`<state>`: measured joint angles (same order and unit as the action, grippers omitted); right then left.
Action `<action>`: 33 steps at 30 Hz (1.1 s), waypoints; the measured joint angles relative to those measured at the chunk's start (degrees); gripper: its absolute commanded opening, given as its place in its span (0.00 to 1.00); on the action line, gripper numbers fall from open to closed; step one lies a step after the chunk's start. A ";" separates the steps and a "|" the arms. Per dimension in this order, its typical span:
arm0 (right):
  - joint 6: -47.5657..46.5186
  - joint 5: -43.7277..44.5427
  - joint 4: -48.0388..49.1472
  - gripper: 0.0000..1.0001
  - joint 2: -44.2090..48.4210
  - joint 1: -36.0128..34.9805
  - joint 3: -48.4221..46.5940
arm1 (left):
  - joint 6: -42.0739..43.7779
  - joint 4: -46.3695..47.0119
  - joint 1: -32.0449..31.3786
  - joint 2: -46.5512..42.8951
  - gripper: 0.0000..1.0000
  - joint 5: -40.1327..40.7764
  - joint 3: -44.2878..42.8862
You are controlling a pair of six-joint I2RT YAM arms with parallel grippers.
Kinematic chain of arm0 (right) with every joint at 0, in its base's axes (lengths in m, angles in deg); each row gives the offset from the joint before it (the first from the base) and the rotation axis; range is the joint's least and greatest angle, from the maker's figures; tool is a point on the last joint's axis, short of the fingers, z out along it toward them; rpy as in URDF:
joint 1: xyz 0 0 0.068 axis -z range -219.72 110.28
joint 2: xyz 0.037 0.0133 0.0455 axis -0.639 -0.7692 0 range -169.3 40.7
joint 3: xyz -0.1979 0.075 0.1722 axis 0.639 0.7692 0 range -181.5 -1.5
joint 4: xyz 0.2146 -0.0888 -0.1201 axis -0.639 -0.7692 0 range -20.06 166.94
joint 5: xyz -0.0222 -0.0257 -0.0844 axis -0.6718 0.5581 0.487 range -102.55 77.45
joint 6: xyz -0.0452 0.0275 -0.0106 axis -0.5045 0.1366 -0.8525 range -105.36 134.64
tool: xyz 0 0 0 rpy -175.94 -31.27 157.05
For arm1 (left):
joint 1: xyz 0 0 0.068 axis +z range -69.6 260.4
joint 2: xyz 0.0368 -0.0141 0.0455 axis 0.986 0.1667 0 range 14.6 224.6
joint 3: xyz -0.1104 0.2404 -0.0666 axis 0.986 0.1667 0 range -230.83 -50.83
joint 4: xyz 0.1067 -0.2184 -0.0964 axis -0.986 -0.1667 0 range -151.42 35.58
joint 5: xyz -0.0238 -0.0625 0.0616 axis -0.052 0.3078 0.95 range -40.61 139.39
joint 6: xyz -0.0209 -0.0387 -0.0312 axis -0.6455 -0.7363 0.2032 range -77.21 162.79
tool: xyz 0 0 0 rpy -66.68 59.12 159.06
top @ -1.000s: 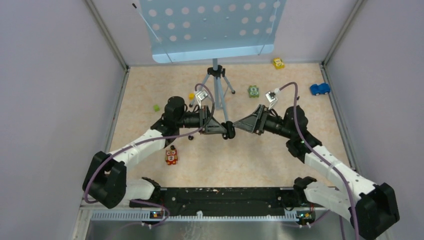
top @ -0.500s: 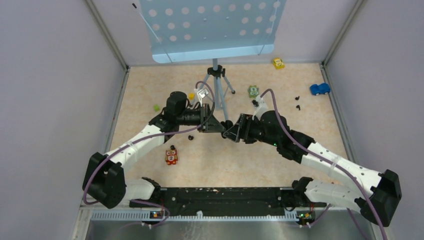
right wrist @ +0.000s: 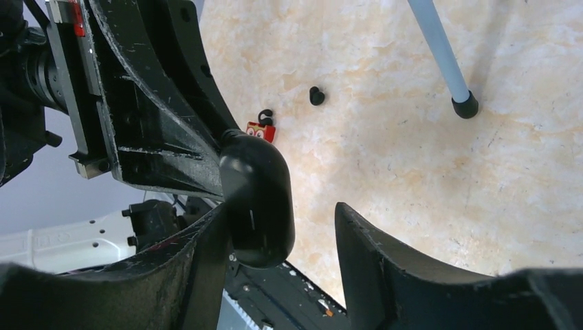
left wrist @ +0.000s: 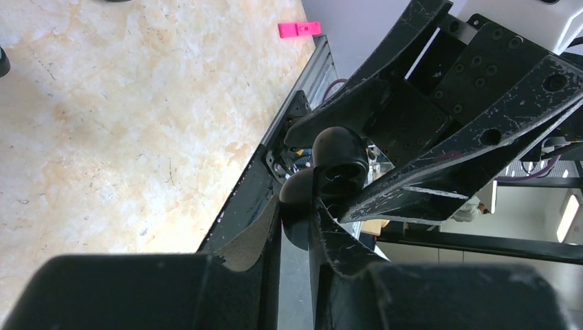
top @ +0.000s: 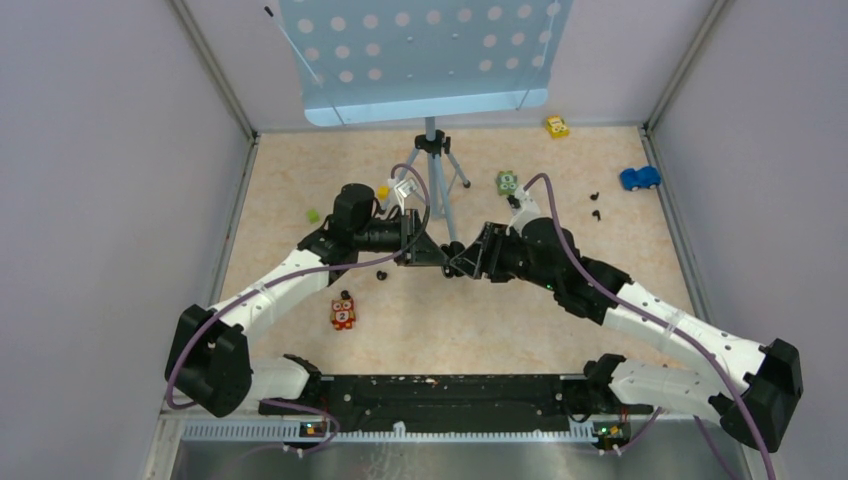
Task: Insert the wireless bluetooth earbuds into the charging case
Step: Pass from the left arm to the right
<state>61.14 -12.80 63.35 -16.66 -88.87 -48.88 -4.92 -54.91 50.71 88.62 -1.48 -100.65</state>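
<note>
Everything here hinges on the case. It's up off the table, dead centre, right where the two arms meet nose to nose. The left gripper is clamped tight on one end, so the case pokes out past its tips straight at the right gripper. Its long axis runs roughly along the right fingers.

The right jaws are partly open and straddle the case. One finger sits right against its side. The other finger is clear of it, with a plain gap between. So that's contact on one side only, no grip yet.

From the left wrist view the case looks split into two rounded halves, maybe lid up, but I can't say for sure.

One earbud is lying loose on the table just under the left arm. Another dark bit sits by the owl toy. Both are nearer the left arm, which is busy, so my guess is the right one gets pickup duty.
</note>
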 measured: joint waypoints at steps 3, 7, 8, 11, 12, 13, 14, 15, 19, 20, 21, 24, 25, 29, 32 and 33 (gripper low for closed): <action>0.02 -0.09 0.52 0.50 0.00 0.00 -0.02 | 0.00 0.00 0.00 0.00 0.01 0.04 0.00; 0.02 -0.37 0.79 0.46 -0.02 0.00 -0.02 | 0.00 0.02 0.00 0.00 0.01 0.20 0.00; 0.02 -0.42 0.81 0.44 -0.02 0.00 -0.02 | 0.02 0.00 0.00 0.00 0.02 0.22 0.00; 0.02 -0.74 1.31 0.37 -0.04 0.00 -0.02 | 0.02 0.02 0.00 0.00 0.06 0.31 0.00; 0.09 -0.90 1.57 0.34 -0.07 -0.07 -0.02 | 0.00 0.02 0.00 0.00 0.09 0.37 0.00; 0.07 -0.94 1.73 0.30 -0.07 -0.13 0.00 | 0.02 0.02 0.00 0.00 0.12 0.42 0.00; 0.04 -1.14 1.86 0.25 -0.07 -0.22 0.00 | 0.00 0.02 0.00 0.00 0.18 0.42 0.00; -0.04 -1.27 1.86 0.20 -0.07 -0.22 0.00 | -0.02 0.00 0.00 0.00 0.24 0.39 0.00; -0.33 -1.31 1.70 0.00 -0.07 -0.20 0.02 | -0.09 0.13 0.02 0.00 0.38 0.28 0.00; -0.20 -1.29 1.62 0.00 -0.07 -0.20 0.04 | -0.07 0.09 0.02 0.00 0.42 0.35 0.00; 0.02 -1.18 1.62 0.00 -0.04 -0.20 0.04 | -0.02 0.02 0.09 0.00 0.48 0.39 0.00; 0.42 -1.07 2.03 0.00 0.02 -0.20 0.13 | 0.33 -0.04 0.04 0.00 0.62 0.26 0.00; 0.59 -1.03 2.23 0.00 0.26 -0.20 0.13 | 0.44 -0.28 0.15 0.00 0.65 0.39 0.02; 1.09 -0.90 3.82 0.00 1.01 -0.20 0.48 | 1.07 -0.46 0.33 0.00 0.72 0.11 0.00; 1.40 -0.83 5.07 0.00 1.40 -0.15 1.31 | 1.60 -0.81 0.39 0.00 0.74 0.13 0.02; 1.66 -0.85 5.60 0.00 1.64 0.02 1.88 | 1.68 -0.87 0.42 0.00 0.75 0.15 0.02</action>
<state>62.80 -13.65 68.95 -15.02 -88.84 -47.00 -3.23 -55.79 51.13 88.62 -1.33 -100.63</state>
